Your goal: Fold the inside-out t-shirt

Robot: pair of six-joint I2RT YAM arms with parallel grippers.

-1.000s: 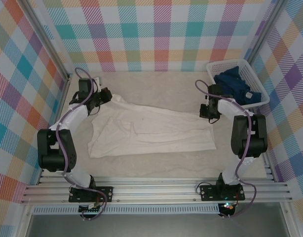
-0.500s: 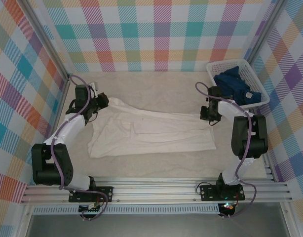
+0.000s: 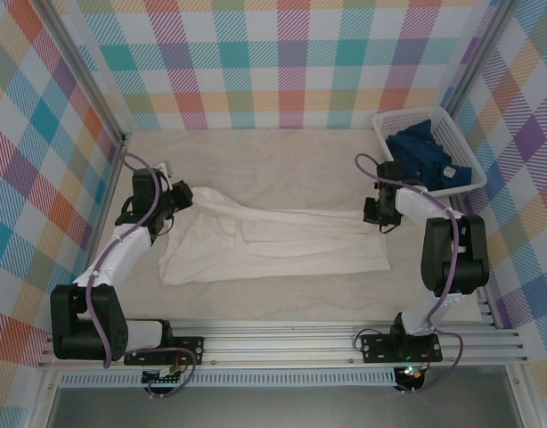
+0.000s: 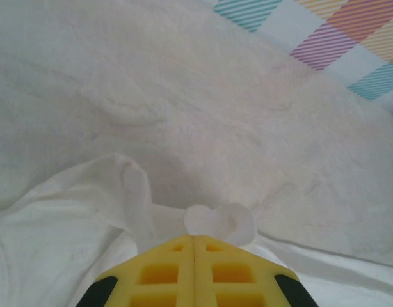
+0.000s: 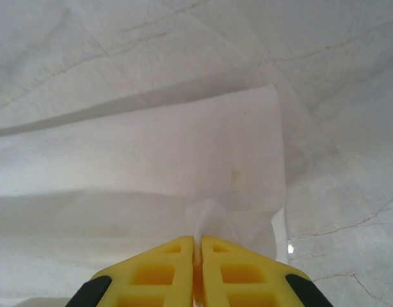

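T-shirt (image 3: 282,242) lies lengthwise left-to-right.

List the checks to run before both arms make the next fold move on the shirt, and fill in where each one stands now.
1. Left gripper shut on the shirt: ok, cloth bulges out past its closed jaws.
2. Right gripper shut on the shirt: ok, a tuft of cloth sits pinched in its closed jaws.
3. Shirt flat between the two grips: not ok, creases run along it and the left end is bunched.
4. How many layers each gripper holds: cannot tell.
5. Basket apart from the right gripper: ok, it stands in the far right corner, not touching.
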